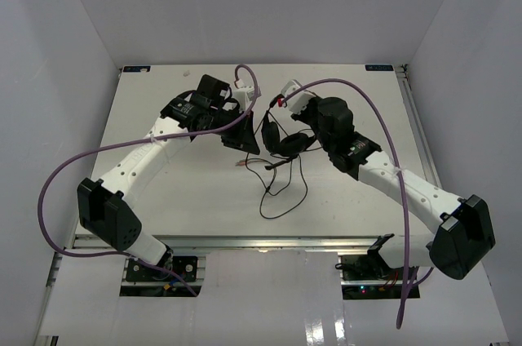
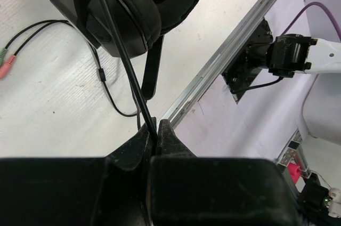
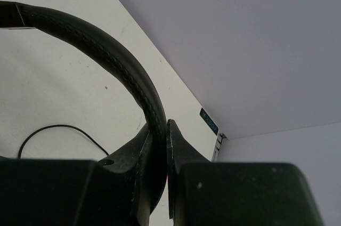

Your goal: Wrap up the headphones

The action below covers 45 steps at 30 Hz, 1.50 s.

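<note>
Left pincer (image 2: 155,138) clamped tight on the thin cable (image 2: 133,79). Right pincer (image 3: 160,130) clamped on the headband (image 3: 106,45). Headphones (image 1: 287,144) sit between both pincers, apparently lifted off the table (image 1: 351,191); cable slack trails on it.

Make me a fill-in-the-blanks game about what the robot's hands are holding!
The right gripper pinches the black padded over-ear headphones by their arched ____.
The left gripper pinches their thin black ____.
The pink and green plugs lie on the ____ table.
Missing words: headband, cable, white.
</note>
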Tool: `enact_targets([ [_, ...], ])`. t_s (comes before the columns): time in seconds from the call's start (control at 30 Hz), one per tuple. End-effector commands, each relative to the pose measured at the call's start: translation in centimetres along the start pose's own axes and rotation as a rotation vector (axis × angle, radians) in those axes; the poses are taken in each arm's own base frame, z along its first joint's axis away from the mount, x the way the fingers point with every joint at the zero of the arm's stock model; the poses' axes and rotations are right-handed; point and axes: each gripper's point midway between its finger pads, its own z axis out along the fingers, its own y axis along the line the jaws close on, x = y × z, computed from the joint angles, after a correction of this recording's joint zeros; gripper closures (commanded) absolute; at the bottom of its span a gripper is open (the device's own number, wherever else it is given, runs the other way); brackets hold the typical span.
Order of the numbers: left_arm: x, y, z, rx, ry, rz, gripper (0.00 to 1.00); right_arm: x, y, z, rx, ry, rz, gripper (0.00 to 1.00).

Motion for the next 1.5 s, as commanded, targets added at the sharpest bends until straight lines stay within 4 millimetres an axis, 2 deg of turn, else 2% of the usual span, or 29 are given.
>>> enact_targets([
  [0.0,1.2,-1.9,-0.9,0.062,0.047,0.011,0.95,-1.8,-4.3,0.9,0.174,-0.041,0.018,0.92],
  [0.17,0.6,-5.7,-1.1,0.272,0.027,-0.048,0.95,-1.4,-4.3,2.1,0.234,0.002,0.135,0.92],
  [0.27,0.1,-7.1,-1.1,0.345,0.014,-0.085,0.95,-1.3,-4.2,2.4,0.26,0.013,0.203,0.92],
  [0.37,-1.3,-8.3,-1.2,0.397,-0.043,-0.106,0.95,-1.0,-3.5,3.1,0.255,0.048,0.279,0.92],
  [0.53,-2.2,-7.4,-0.2,0.369,-0.129,-0.181,0.94,-1.2,-1.8,3.3,0.178,0.053,0.418,0.92],
  [0.7,-5.6,-6.1,0.0,0.287,-0.306,-0.224,0.89,-1.3,-0.5,2.4,0.113,0.054,0.532,0.92],
  [0.83,-7.7,-6.6,0.3,0.295,-0.366,-0.237,0.79,-1.1,0.5,1.9,0.086,0.065,0.673,0.92],
  [0.93,-7.4,-7.7,1.5,0.29,-0.362,-0.208,0.67,-1.4,0.4,1.9,0.064,0.059,0.73,0.92],
  [1.03,-6.4,-8.5,2.6,0.268,-0.361,-0.141,0.55,-1.3,-0.7,2.1,0.059,0.064,0.806,0.92],
  [1.13,-4.5,-8.8,4.3,0.246,-0.355,-0.068,0.51,-1.2,-1.1,2.0,0.036,0.091,0.862,0.92],
  [1.23,-1.7,-10.7,6.0,0.235,-0.378,0.073,0.47,-1.8,-2.4,1.7,0.024,0.08,0.906,0.92],
  [1.3,-0.2,-11.0,7.1,0.208,-0.402,0.156,0.46,-2.1,-3.5,1.4,0.029,0.074,0.927,0.92],
  [1.37,-0.3,-12.0,7.2,0.22,-0.492,0.253,0.45,-2.6,-4.4,1.2,0.032,0.062,0.949,0.92],
  [1.43,1.8,-12.8,8.7,0.21,-0.562,0.402,0.44,-2.9,-5.1,0.7,0.021,0.058,0.984,0.92],
  [1.47,2.8,-12.1,9.4,0.184,-0.609,0.456,0.42,-2.9,-5.2,0.4,0.011,0.061,1.014,0.92],
])
